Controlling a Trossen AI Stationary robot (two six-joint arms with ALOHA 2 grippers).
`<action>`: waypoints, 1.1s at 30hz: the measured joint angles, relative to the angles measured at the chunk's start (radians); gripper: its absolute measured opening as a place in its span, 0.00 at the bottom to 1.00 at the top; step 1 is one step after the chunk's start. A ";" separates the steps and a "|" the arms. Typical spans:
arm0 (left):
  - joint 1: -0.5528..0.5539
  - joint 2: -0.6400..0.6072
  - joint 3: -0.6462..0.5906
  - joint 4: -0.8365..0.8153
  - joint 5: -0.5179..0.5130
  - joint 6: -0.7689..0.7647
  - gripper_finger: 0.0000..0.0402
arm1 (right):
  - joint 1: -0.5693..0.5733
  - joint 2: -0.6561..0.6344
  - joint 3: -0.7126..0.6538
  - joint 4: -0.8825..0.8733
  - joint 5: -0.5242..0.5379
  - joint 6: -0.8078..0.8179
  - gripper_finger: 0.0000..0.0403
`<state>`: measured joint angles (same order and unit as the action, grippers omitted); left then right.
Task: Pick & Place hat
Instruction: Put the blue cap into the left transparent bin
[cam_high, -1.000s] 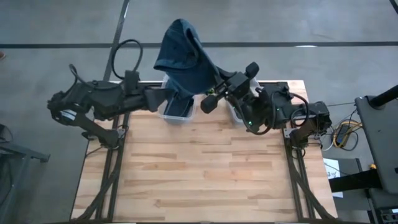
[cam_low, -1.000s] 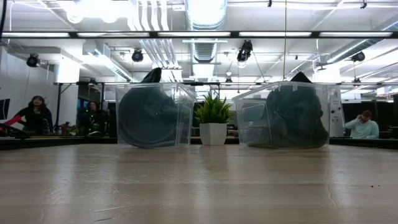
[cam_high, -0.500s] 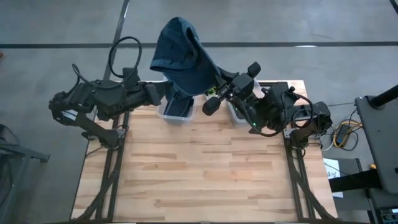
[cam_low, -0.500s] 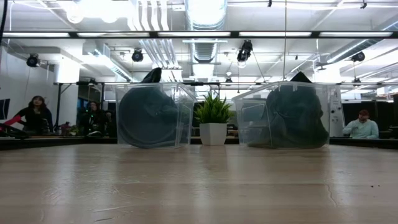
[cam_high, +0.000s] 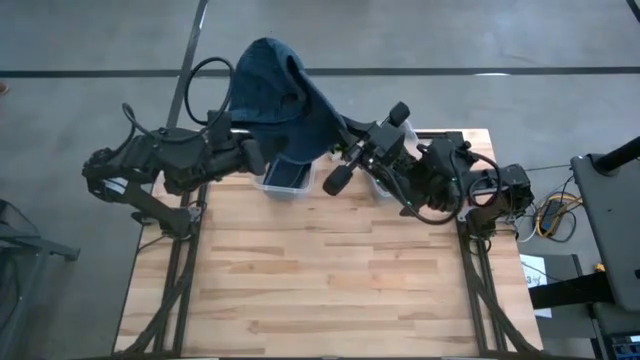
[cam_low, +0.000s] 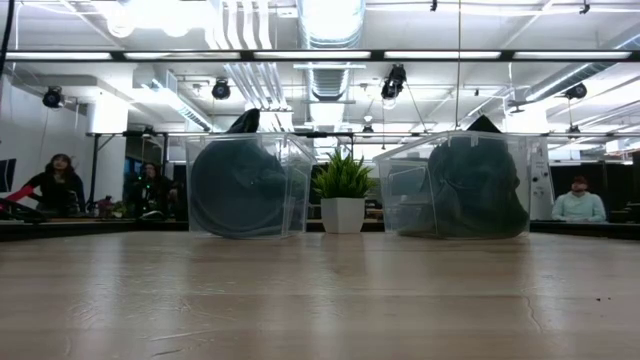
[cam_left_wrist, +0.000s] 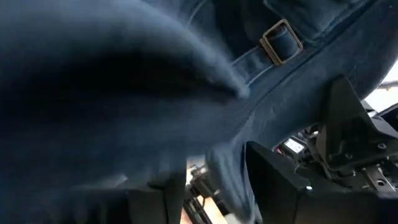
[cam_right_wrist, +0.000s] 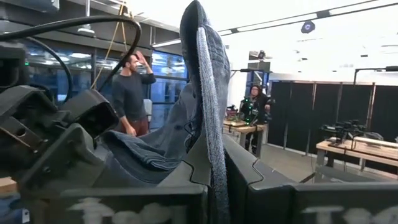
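Near table: bare wood planks (cam_high: 330, 270).

At table's 12 o'clock edge, two clear plastic bins; left bin (cam_low: 245, 186) and right bin (cam_low: 462, 186) each showed dark cloth inside.

Above them, dark blue denim hat (cam_high: 275, 95) hung aloft over left bin. Right gripper (cam_right_wrist: 208, 186) was clamped tight on hat's edge. Left gripper (cam_left_wrist: 211, 186) stood spread, hat draped over it, not visibly pinching.

Judged step: handing hat over from right gripper to left. Next: close left gripper on hat, then release right.

The hat (cam_high: 275, 95) is dark denim blue with a brass-coloured buckle (cam_left_wrist: 281, 42), the bins (cam_low: 245, 185) clear, the desk (cam_high: 320, 270) pale striped wood, the arms black.
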<state>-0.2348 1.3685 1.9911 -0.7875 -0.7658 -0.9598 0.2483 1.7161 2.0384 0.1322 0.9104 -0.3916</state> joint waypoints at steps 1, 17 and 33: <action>0.000 0.001 0.000 0.005 0.010 0.009 0.39 | 0.003 0.000 0.000 -0.001 0.002 0.000 0.02; 0.000 -0.006 0.000 0.076 0.074 0.177 0.02 | 0.014 -0.002 -0.002 0.002 0.002 -0.027 0.06; 0.002 -0.132 0.000 0.072 0.088 0.315 0.01 | 0.030 -0.075 0.015 -0.302 0.008 0.175 0.46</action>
<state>-0.2327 1.2361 1.9911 -0.7154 -0.6782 -0.6451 0.2787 1.6408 2.0529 -0.1697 0.9185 -0.2168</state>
